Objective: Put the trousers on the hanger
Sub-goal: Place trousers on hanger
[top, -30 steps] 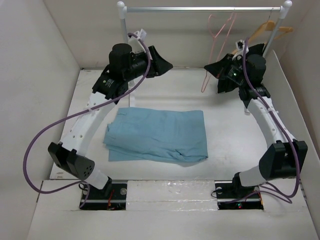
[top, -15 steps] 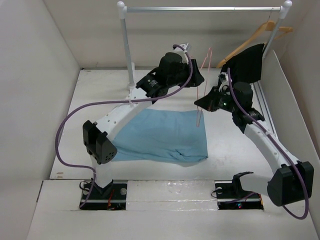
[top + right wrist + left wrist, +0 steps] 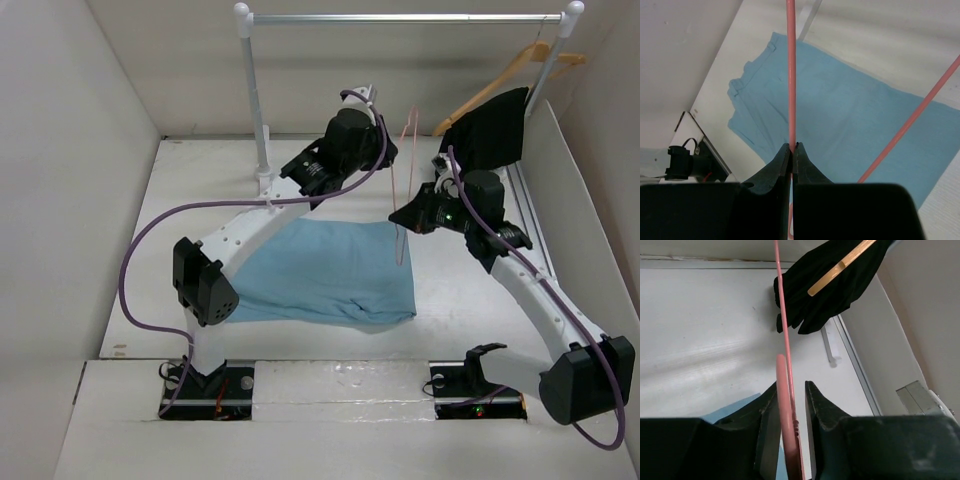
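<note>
Right fingers (image 3: 782, 160) clamp the pink hanger (image 3: 790, 75); left fingers (image 3: 769, 410) straddle it — grip unclear. Below both, the trousers (image 3: 330, 270) lie flat on the surface (image 3: 200, 180), long axis left-to-right, waistband pointing away from the right fingers.

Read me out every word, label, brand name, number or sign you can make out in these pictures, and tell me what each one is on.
There is no readable text in any view.
The trousers, the pink hanger, the black garment and the wooden hanger show no print or tag.
The arm housings show no legible marking; anything on them is too small to tell.
</note>
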